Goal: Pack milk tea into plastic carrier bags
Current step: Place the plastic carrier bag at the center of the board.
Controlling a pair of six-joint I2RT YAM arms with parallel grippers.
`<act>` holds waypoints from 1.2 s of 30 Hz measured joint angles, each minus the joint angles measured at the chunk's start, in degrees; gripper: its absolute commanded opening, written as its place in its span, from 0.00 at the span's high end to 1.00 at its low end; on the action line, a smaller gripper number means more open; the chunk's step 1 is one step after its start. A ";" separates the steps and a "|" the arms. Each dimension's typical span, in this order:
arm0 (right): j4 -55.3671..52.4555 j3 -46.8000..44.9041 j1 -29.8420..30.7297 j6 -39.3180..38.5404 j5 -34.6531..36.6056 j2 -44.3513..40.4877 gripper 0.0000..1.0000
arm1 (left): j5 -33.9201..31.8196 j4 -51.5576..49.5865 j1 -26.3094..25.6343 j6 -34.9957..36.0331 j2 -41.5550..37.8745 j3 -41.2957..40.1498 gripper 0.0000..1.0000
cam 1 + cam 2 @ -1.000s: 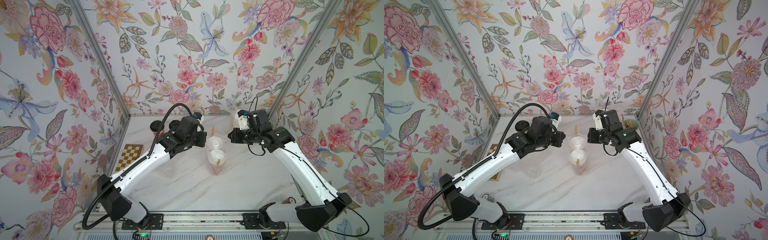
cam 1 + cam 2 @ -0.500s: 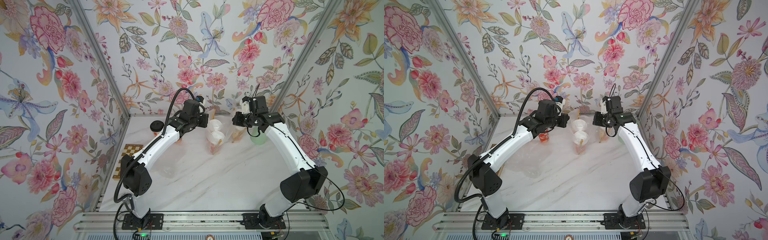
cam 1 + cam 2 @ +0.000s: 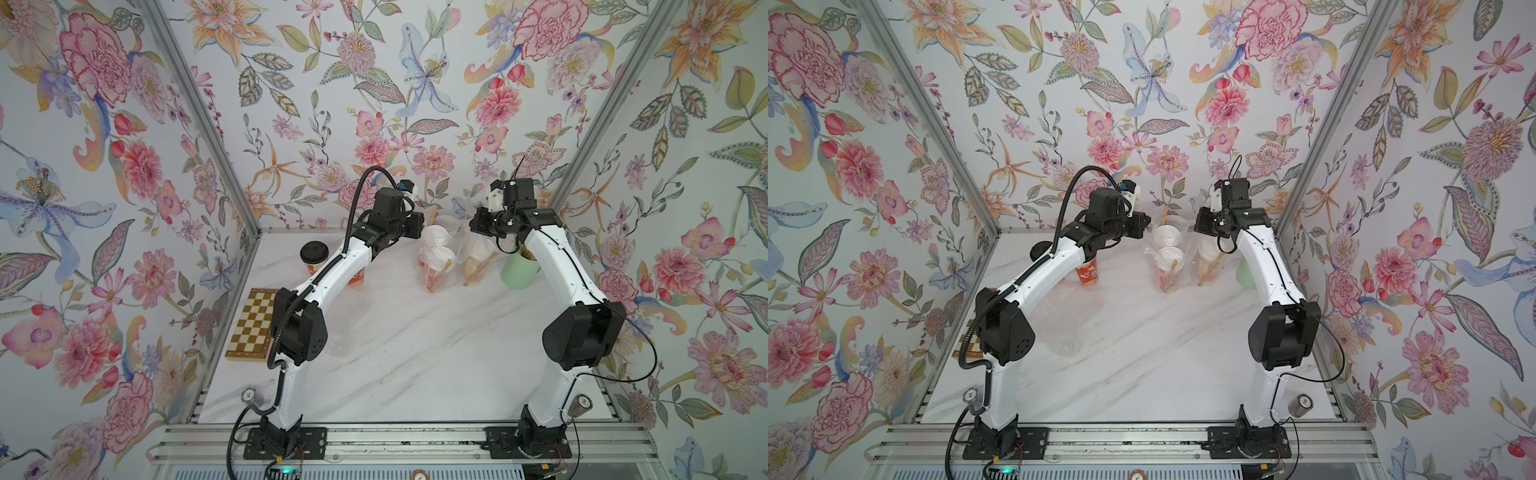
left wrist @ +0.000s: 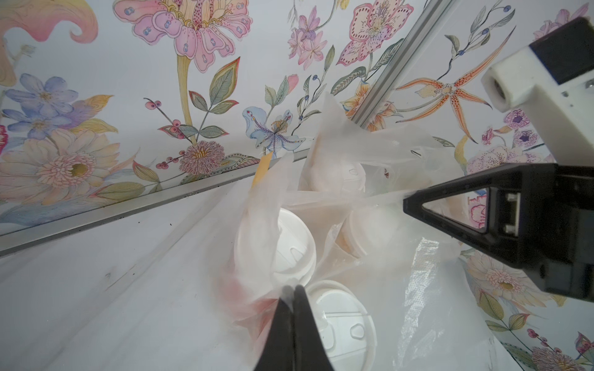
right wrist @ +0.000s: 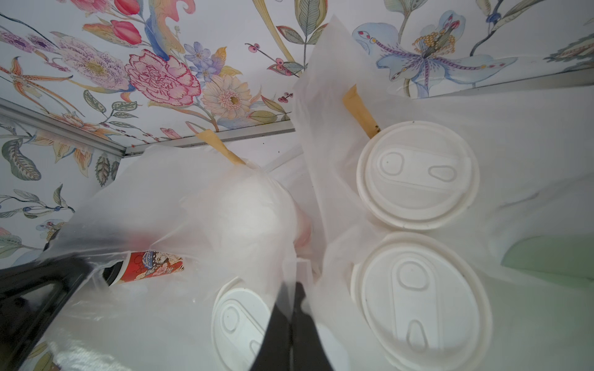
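At the back of the table a plastic carrier bag (image 3: 433, 269) holds two white-lidded milk tea cups (image 4: 291, 252) with red-orange sides. My left gripper (image 4: 292, 287) is shut on a thin fold of this bag's rim. My right gripper (image 5: 294, 284) is shut on the film at its other side, so the bag's mouth stretches between them. A second bag (image 3: 473, 266) with two white-lidded cups (image 5: 418, 173) stands right beside it. Two more milk tea cups stand to the left, one with a black lid (image 3: 314, 252) and a red one (image 3: 356, 276) partly under my left arm.
A mint-green cup (image 3: 516, 271) of brown sticks stands behind my right arm. A chessboard (image 3: 252, 324) lies at the left edge. A limp clear bag (image 3: 1075, 332) lies on the marble near my left elbow. The back wall is close behind the bags.
Both arms have reached toward the back wall, carrying the bag with its two cups from mid-table to beside the second bag. Both grippers stayed shut.
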 measured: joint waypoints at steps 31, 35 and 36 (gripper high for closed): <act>0.24 5.86 0.07 -1.66 -1.97 3.19 0.68 | 2.14 -0.48 4.17 -2.21 4.33 5.18 0.72; -0.13 4.50 0.74 -1.73 -1.03 -1.09 0.66 | 1.40 -1.73 4.17 -2.23 -1.05 0.98 0.71; -0.15 3.96 1.01 -1.73 -0.74 -2.51 0.66 | 0.85 -2.01 4.17 -2.19 -2.80 -0.28 0.71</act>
